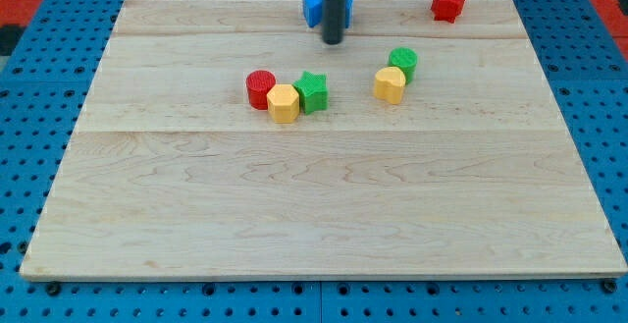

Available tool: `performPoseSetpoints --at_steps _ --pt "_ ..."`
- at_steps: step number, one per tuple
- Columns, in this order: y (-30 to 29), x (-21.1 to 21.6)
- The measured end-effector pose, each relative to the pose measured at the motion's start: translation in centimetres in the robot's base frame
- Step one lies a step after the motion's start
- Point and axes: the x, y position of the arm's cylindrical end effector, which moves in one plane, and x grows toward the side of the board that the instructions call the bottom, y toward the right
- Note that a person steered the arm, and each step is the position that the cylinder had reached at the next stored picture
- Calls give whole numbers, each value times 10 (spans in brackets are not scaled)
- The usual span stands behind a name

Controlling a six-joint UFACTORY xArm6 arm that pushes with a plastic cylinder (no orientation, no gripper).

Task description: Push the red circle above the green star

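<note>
The red circle [260,88] lies left of centre on the wooden board [324,205]. A yellow hexagon block [284,103] touches its lower right side. The green star [312,91] touches the yellow hexagon on the right. My tip [334,41] is at the view's top, above and to the right of the green star, apart from it. The rod hides part of a blue block [314,8] behind it.
A green circle [402,63] and a yellow block [390,84] touch each other right of centre. A red block [448,2] sits near the top right edge. A blue pegboard [29,146] surrounds the board.
</note>
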Motion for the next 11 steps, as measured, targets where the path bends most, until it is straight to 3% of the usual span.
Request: performPoseSetpoints --at_steps 2,4,5,7,9,11 --pt "-121 35" --pt "-143 122" --pt "-127 132" --pt "-72 123" --pt "-36 69" --pt "-46 43"
